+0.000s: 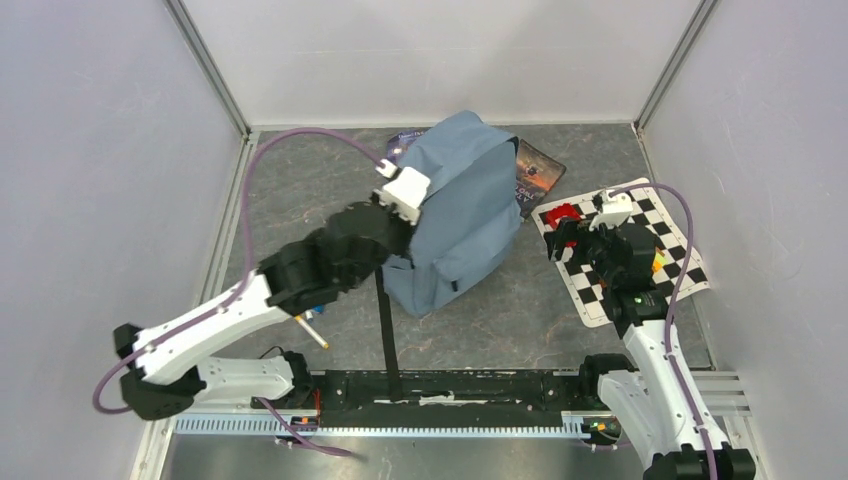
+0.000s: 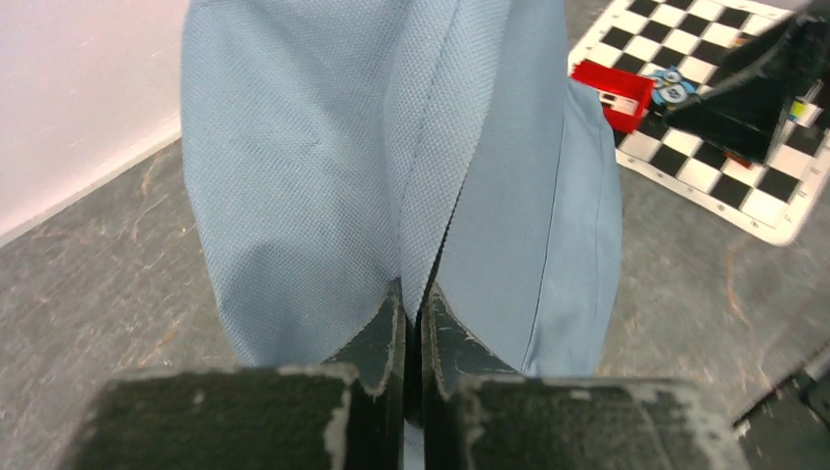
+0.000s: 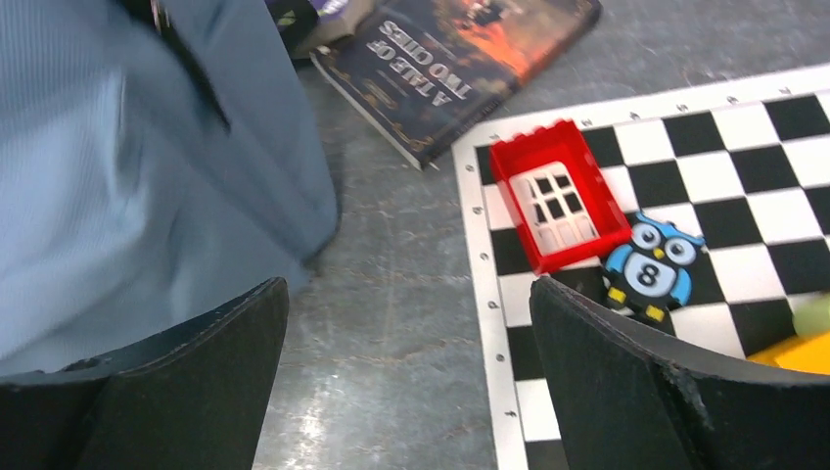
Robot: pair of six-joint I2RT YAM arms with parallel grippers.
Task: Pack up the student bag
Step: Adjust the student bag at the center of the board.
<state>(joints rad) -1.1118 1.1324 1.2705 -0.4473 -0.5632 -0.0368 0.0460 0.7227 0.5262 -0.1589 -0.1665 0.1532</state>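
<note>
Right wrist: book reads "TWO CITIES".

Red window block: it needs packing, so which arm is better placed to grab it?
Probably right: the right gripper hangs open near the red window block; the left gripper is shut on the student bag.

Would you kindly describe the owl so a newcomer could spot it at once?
Find the checkered mat right of the bag. Near its bag-side edge lies a red window frame, with the owl beside it. It alone is blue, with an 8 on its belly.
</note>
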